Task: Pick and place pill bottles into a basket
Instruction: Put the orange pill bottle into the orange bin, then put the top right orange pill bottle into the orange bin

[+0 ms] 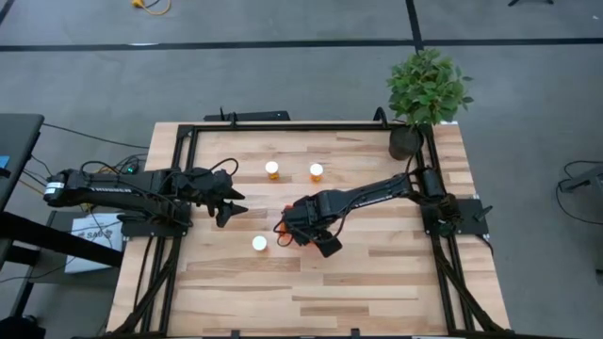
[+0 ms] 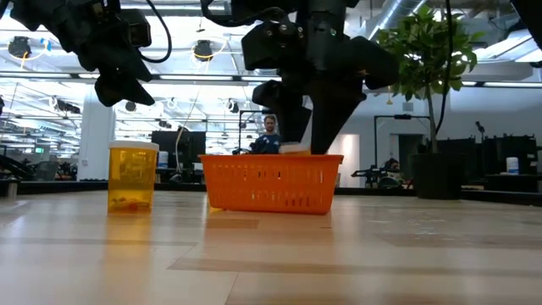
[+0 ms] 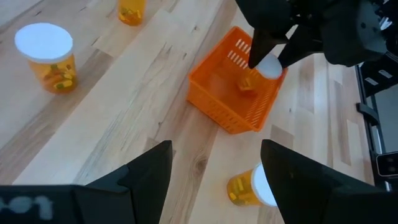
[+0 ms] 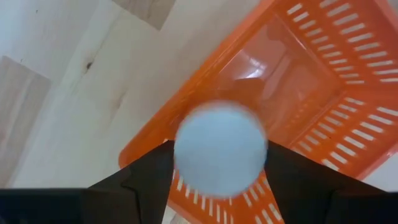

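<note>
Right gripper (image 1: 294,229) hangs over basket (image 3: 214,106) at table centre, fingers around a pill bottle (image 3: 264,67) (grip or release unclear); left gripper (image 1: 229,200) at 9 o'clock, fingers apart, empty

Hidden and cut-off parts around the basket

The right gripper (image 1: 294,229) is covering most of the orange basket (image 1: 283,226) from above; a blurred white cap (image 4: 221,148) is filling the right wrist view, hiding its pill bottle's body, and another pill bottle (image 3: 252,188) is standing partly hidden behind the left gripper's finger (image 3: 305,183).
</note>
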Motion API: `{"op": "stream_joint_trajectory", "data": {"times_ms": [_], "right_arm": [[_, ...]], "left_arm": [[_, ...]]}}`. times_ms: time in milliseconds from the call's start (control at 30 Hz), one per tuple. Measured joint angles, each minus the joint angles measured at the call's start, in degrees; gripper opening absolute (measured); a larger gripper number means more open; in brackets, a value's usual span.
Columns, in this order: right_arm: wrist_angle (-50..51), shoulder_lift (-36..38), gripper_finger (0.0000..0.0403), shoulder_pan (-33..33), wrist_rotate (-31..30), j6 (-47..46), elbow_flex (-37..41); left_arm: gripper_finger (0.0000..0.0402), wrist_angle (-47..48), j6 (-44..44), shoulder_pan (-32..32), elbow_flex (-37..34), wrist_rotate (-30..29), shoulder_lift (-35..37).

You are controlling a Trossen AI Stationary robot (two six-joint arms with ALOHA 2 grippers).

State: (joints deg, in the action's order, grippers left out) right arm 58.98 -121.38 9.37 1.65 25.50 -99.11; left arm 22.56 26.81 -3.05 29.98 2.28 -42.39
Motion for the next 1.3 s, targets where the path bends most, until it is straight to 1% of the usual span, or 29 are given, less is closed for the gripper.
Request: {"op": "stream_joint_trajectory", "data": {"times_ms": [233,500,733,800,967,1200,1300], "right_arm": [[0.9,0.0,0.0254,0.0,0.0,-0.1,0.0],[1.7,0.5,0.0256,0.0,-0.2,-1.7,-0.2],[5.5,0.5,0.0256,0.0,-0.3,-1.7,-3.6],[7.0,0.5,0.0256,0.0,-1.7,-1.7,-5.5],[14.8,0.5,0.0256,-0.8,-8.4,-1.0,-10.5],[26.6,0.5,0.0256,-4.1,-10.6,-0.6,-18.5],[29.1,0.5,0.0256,-5.6,-16.6,-0.6,-20.7]], "left_arm": [[0.0236,0.0,0.0,0.0,0.0,0.0,0.0],[0.0236,0.0,0.0,0.0,0.0,0.0,0.0],[0.0236,0.0,-0.1,0.0,0.0,-0.1,0.0],[0.0236,0.0,-0.1,0.0,0.0,-0.4,0.0],[0.0236,-0.1,0.5,0.0,0.0,-1.5,0.0],[0.0236,-0.2,1.5,0.0,0.0,-2.3,0.0],[0.0236,-0.2,1.9,0.0,0.0,-2.3,0.0]]}}
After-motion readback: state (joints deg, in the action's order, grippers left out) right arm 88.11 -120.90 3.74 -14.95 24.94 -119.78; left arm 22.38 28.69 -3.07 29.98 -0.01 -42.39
